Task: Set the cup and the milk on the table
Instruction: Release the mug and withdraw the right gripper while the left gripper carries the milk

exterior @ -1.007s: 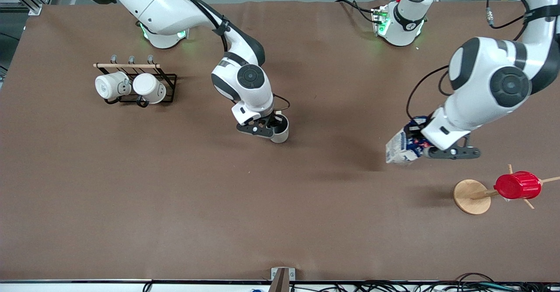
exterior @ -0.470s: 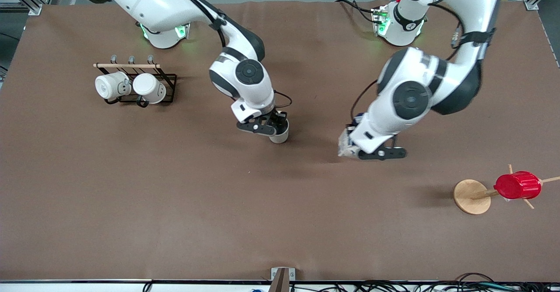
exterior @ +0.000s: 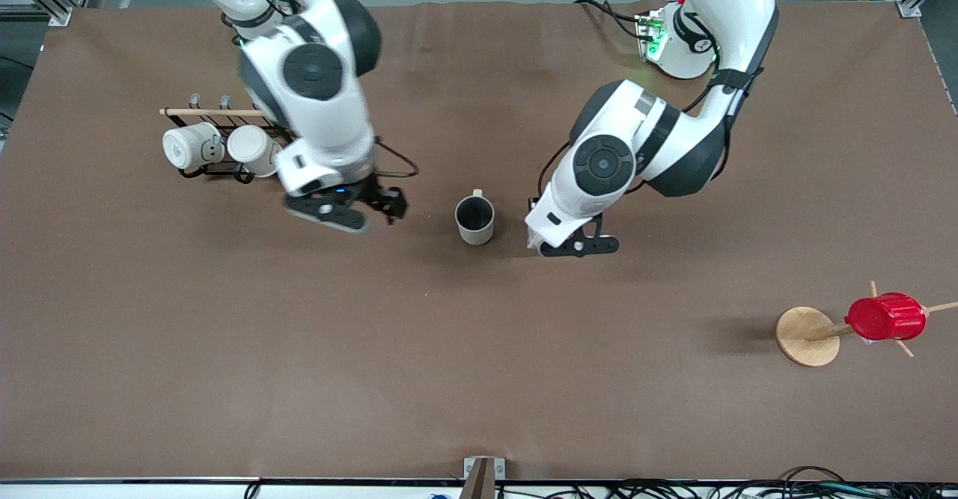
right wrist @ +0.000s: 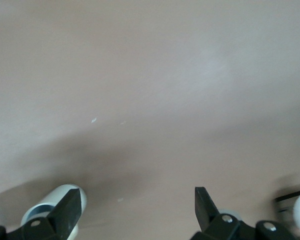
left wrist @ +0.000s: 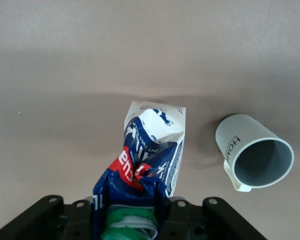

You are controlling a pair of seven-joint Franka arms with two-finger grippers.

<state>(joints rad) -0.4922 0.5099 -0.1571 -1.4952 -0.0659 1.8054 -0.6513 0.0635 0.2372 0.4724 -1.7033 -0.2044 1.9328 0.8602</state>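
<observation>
The cream-beige cup stands upright and free on the brown table, near its middle; it also shows in the left wrist view. My right gripper is open and empty, over the table between the cup and the mug rack; its fingers stand wide apart. My left gripper is shut on the top of the blue-and-white milk carton, well above the table beside the cup. The carton is crumpled and tilted, its green cap between the jaws. In the front view the arm hides almost all of it.
A black wire rack with two white mugs stands toward the right arm's end. A round wooden disc with pegs carries a red ribbed cup toward the left arm's end, nearer the front camera.
My right gripper has let go of the cup and drawn away toward the mug rack. My left arm has carried the milk carton across to just beside the cup.
</observation>
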